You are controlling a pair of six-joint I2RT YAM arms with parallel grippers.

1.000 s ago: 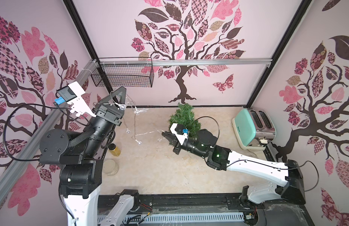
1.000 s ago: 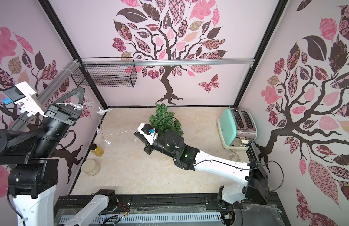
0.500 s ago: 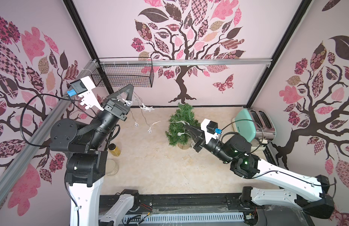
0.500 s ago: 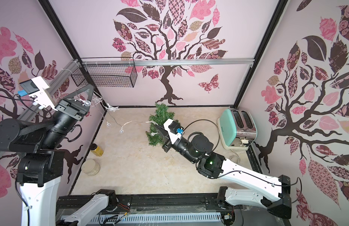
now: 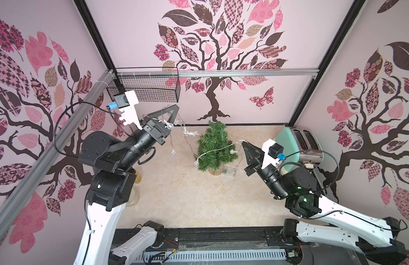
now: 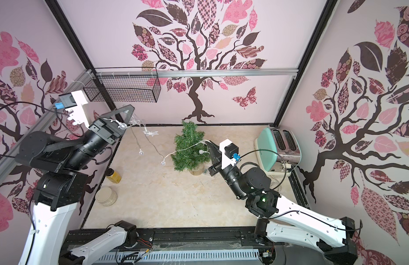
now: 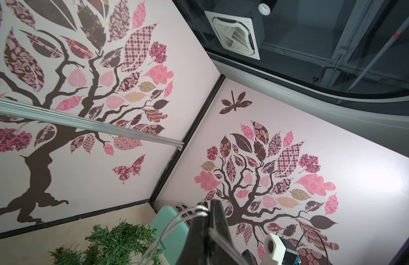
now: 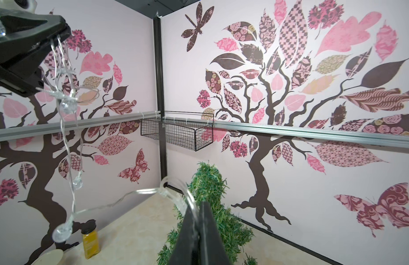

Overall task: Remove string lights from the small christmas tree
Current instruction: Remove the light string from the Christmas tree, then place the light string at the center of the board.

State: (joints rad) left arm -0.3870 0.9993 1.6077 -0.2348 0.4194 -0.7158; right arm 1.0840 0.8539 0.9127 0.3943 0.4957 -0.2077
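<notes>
Near L edge of tabletop (image 6: 164, 206): low lidded jar (image 6: 106, 196), spice jar (image 6: 114, 176) w/ yellow contents just behind it.

R gripper (image 5: 243, 143) raised just beside tree's R side. Jaws closed, pinching the string lights (image 5: 216, 150) wire at the tips. R wrist view confirms: wire sits between the fingers (image 8: 187, 220).

Clear battery box (image 5: 229, 171) lies on table just beside tree base, R side.

Small christmas tree (image 5: 212, 142) upright, mid-table, tan base. Wire crosses its front. One round bulb (image 5: 232, 151) on R flank, another off lower L.

Mint toaster (image 5: 288, 137) far R, well apart.

From the tree the strand climbs L past the star bulb (image 5: 191, 133) to L gripper (image 5: 175, 106), held high, jaws closed on the wire.

Black wire basket (image 5: 148, 89) on back rail.
</notes>
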